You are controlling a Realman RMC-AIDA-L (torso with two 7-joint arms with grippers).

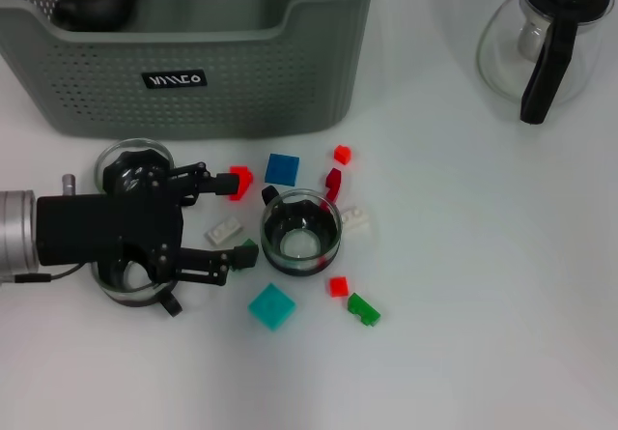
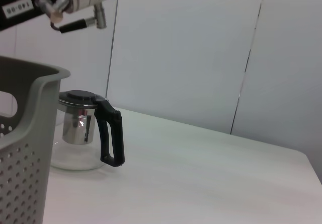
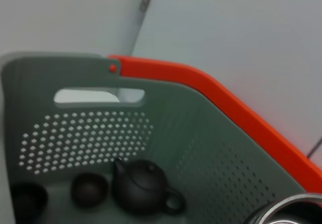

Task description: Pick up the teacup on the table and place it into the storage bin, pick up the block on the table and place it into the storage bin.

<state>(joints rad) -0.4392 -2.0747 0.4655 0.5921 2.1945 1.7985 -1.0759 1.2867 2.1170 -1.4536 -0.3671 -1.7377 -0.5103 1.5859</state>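
Nearest the head camera, the left gripper hung low with fingers spread and empty, the glass teacup just beyond its tips, the storage bin farther back.

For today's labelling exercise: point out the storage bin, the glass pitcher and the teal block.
storage bin (image 1: 97, 101), head view, perforated front wall.
glass pitcher (image 1: 548, 58), head view, black handle.
teal block (image 1: 271, 306), head view, top face.
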